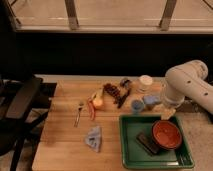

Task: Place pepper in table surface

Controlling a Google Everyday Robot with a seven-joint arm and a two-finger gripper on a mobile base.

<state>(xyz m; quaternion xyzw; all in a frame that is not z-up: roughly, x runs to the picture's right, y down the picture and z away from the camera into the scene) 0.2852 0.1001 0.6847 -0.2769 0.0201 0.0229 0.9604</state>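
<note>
The pepper (91, 110) is a slim red-orange chili lying on the table surface (60, 145), just below and left of a round yellow-red fruit (98, 102). My white arm (186, 84) reaches in from the right. Its gripper (168, 113) points down at the far right edge of the table, above the top right corner of the green tray (131, 150). It is well to the right of the pepper and does not touch it. Nothing shows in the gripper.
The green tray holds a red bowl (166, 134) and a dark block (147, 142). A fork (79, 114), a blue cloth (93, 137), a dark cluster (113, 92), a blue cup (136, 105) and a white cup (145, 81) lie on the table. A black chair (20, 102) stands at left.
</note>
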